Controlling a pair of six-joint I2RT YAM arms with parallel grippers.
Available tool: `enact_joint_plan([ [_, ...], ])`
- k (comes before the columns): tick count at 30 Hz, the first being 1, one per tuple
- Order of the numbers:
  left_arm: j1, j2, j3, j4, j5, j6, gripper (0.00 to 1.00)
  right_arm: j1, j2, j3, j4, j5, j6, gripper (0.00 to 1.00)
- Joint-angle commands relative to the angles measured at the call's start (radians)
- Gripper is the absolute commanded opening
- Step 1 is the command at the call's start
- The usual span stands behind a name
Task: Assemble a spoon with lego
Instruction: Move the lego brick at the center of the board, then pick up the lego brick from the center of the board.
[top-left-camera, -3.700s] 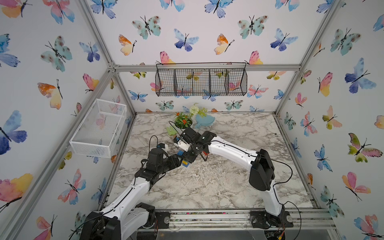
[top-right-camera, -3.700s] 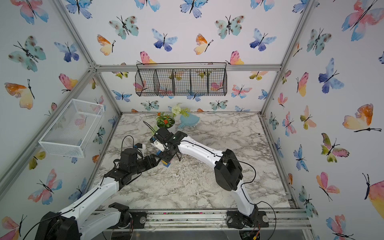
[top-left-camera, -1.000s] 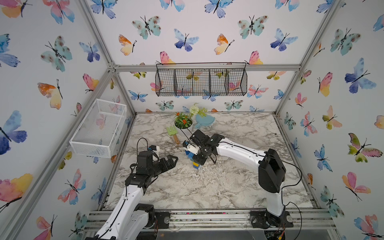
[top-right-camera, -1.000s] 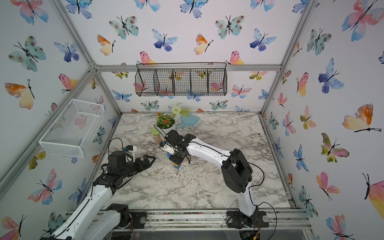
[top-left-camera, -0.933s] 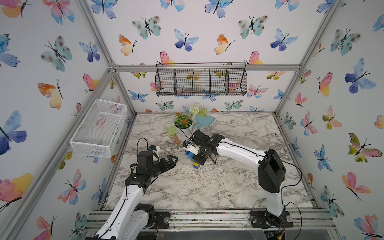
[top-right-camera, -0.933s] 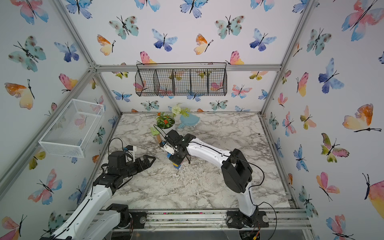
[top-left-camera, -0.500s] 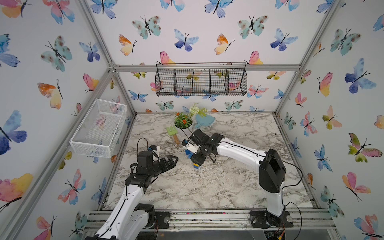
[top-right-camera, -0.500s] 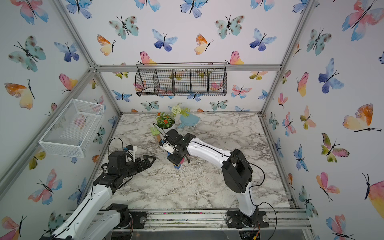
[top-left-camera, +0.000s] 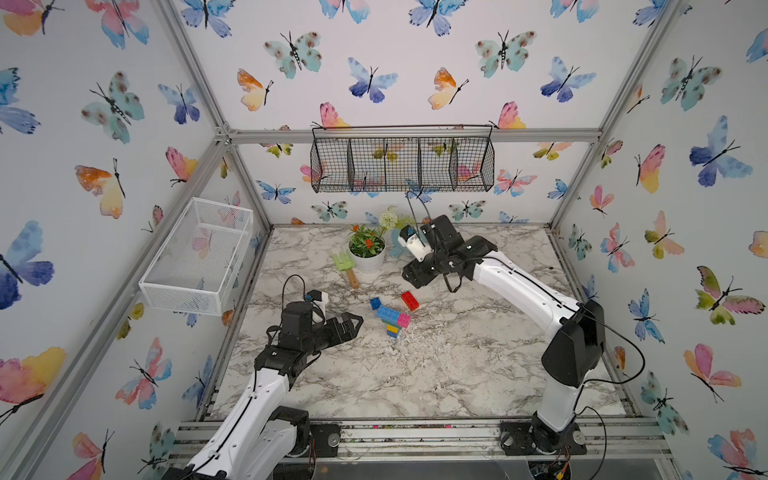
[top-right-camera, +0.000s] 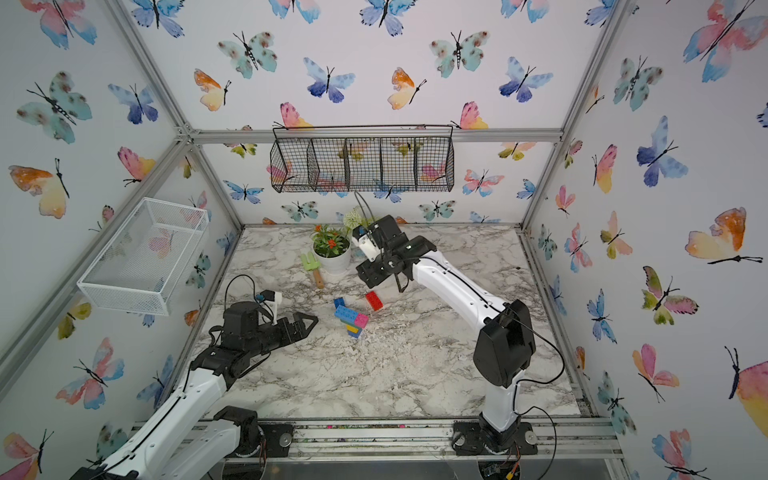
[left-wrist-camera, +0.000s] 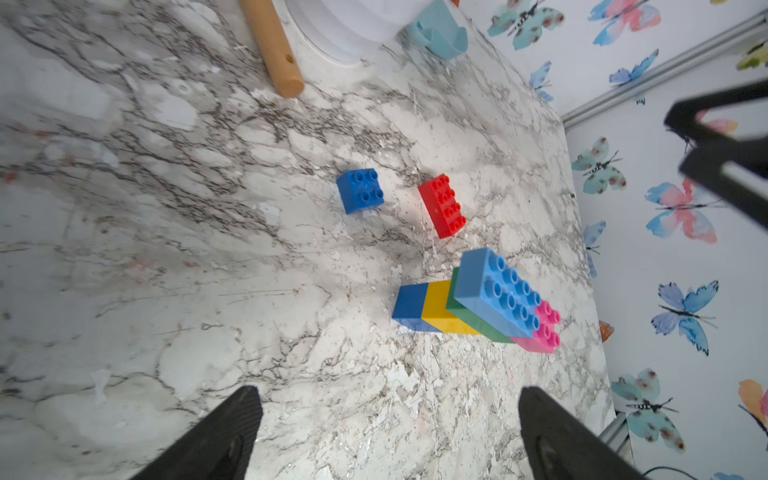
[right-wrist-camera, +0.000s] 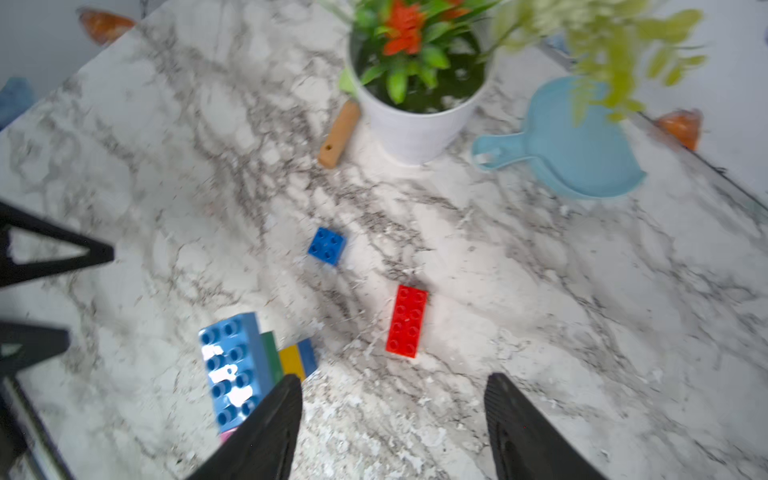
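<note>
Spoon (top-left-camera: 392, 320) stands upright mid-table (top-left-camera: 436, 374), partly built: blue and yellow stem, then green, light-blue and pink. We see the red brick (top-left-camera: 409, 300) and a dark-blue brick (top-left-camera: 375, 303) loose just behind it, touching neither it nor each other. Further back stands the pot (top-left-camera: 368, 261), with the rake (top-left-camera: 345, 266) just beside it on one side and the dish (right-wrist-camera: 582, 158) on the other. The pot is the closest obstacle to the right gripper (top-left-camera: 415, 277), just beside it. That gripper hangs above the table behind the red brick, tilted down toward the bricks, arm reaching far forward, fingers apart, nothing between them. Left gripper (top-left-camera: 352, 326) sits low beside the spoon, near it but not touching, pointing at it, fingers wide apart, empty.
</note>
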Motion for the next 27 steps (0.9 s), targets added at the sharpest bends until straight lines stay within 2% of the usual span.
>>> enact_joint_plan([
  [1, -0.067, -0.014, 0.021, 0.019, -0.103, 0.011, 0.98, -0.026, 0.099, 0.008, -0.047, -0.004, 0.066, 0.70],
  [12, -0.076, -0.042, -0.026, 0.034, -0.101, 0.008, 0.98, -0.036, 0.271, 0.022, -0.046, -0.100, 0.040, 0.63],
  [27, -0.076, -0.086, -0.054, 0.040, -0.082, 0.003, 0.98, -0.009, 0.329, -0.024, -0.023, -0.049, 0.045, 0.59],
])
